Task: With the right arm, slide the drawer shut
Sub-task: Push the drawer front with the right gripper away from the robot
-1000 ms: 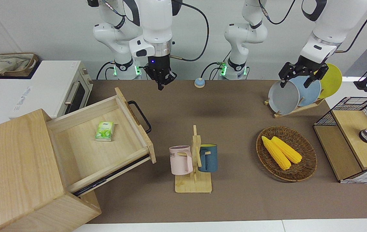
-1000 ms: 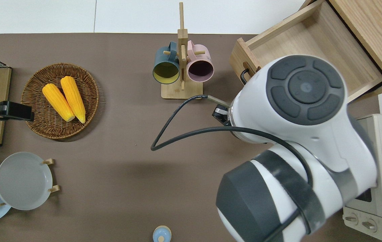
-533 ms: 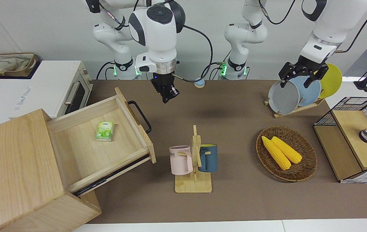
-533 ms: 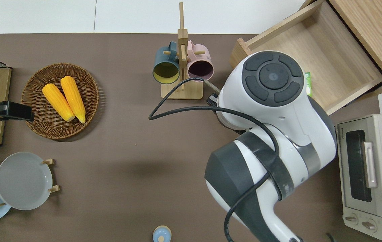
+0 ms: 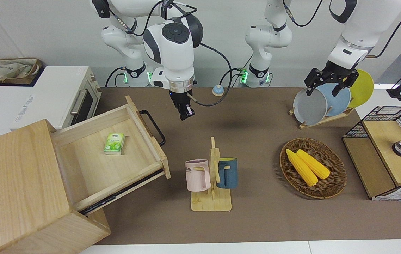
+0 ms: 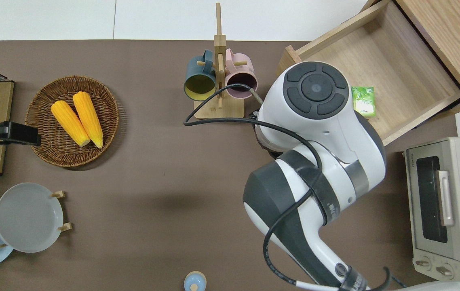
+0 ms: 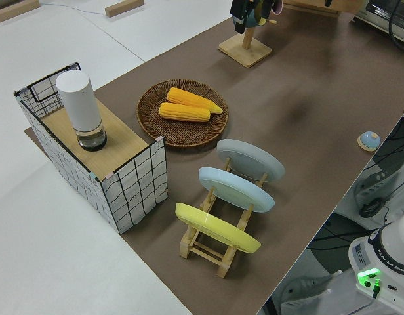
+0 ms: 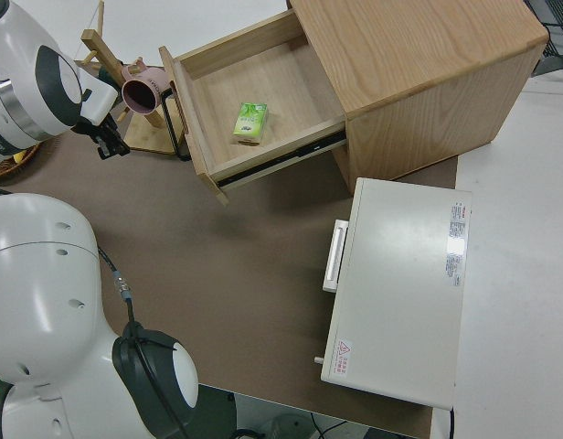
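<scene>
The drawer (image 5: 91,173) stands pulled out of the light-wood cabinet (image 5: 13,183), its black loop handle (image 5: 154,126) facing the middle of the table. A green packet (image 5: 114,143) lies in it. My right gripper (image 5: 185,114) is shut and points down over the bare table, in front of the drawer and a gap away from the handle. The right side view shows the gripper (image 8: 111,146) apart from the handle (image 8: 175,123). In the overhead view the right arm (image 6: 315,121) hides the gripper and the handle. The left arm is parked.
A mug rack (image 5: 213,176) with a pink and a blue mug stands farther from the robots than the right gripper. A white toaster oven (image 5: 45,98) stands beside the cabinet. A wicker basket (image 5: 331,183) of corn, a plate rack (image 5: 322,102) and a wire crate (image 5: 383,155) are toward the left arm's end.
My right arm has reached out from the robots and lowered its gripper toward the table in front of the drawer. The drawer and the left arm have not moved.
</scene>
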`<state>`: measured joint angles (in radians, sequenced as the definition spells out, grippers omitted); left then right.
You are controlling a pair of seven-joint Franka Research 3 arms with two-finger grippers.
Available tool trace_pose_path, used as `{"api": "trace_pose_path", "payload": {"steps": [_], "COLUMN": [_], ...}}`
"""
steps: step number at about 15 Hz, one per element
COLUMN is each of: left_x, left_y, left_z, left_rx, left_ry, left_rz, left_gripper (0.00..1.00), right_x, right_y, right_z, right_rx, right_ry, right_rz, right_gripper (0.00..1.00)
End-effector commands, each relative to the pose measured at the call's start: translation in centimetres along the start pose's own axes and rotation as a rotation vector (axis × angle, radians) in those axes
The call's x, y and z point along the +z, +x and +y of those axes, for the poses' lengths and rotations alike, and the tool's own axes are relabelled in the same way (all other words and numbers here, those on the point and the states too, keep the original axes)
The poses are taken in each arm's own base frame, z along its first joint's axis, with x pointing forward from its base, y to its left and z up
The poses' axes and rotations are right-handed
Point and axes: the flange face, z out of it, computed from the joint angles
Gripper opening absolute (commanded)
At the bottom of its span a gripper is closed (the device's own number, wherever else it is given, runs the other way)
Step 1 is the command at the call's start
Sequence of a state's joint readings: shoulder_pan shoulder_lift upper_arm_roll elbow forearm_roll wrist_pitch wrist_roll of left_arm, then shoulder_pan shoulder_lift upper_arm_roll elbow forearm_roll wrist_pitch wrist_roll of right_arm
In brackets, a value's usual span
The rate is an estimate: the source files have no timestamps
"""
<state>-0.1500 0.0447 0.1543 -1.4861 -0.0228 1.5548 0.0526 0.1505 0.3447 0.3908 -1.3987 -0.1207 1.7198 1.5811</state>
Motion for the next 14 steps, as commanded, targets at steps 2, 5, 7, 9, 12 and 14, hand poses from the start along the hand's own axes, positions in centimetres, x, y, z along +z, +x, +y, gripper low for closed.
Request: {"api": "trace_pose_path", "payload": {"steps": [2, 5, 7, 9, 12, 14], "left_x": [-0.2, -0.2, -0.2, -0.2, -0.2, -0.2], "left_y": [0.4, 0.4, 0.4, 0.4, 0.4, 0.4], "left_z": [0.0, 0.0, 0.0, 0.0, 0.0, 0.0], "left_rx": [0.007, 0.007, 0.007, 0.007, 0.007, 0.007], "left_ry": [0.017, 0.018, 0.017, 0.018, 0.017, 0.017], "left_rz": [0.008, 0.007, 0.008, 0.007, 0.008, 0.008], "left_gripper": [1.00, 1.00, 1.00, 1.00, 1.00, 1.00], "right_x": [1.6, 2.6, 2.9, 3.4, 3.2, 3.2], "right_y": [1.2, 2.1, 2.8, 3.7, 5.0, 6.4], "right_z": [-0.2, -0.5, -0.7, -0.8, -0.9, -0.7], "right_rx": [0.044, 0.044, 0.050, 0.034, 0.005, -0.028], "right_ry": [-0.003, -0.016, -0.009, -0.013, 0.004, 0.003], "right_rz": [-0.030, -0.021, -0.012, -0.011, -0.003, 0.005], "right_gripper": [0.000, 0.000, 0.000, 0.000, 0.000, 0.000]}}
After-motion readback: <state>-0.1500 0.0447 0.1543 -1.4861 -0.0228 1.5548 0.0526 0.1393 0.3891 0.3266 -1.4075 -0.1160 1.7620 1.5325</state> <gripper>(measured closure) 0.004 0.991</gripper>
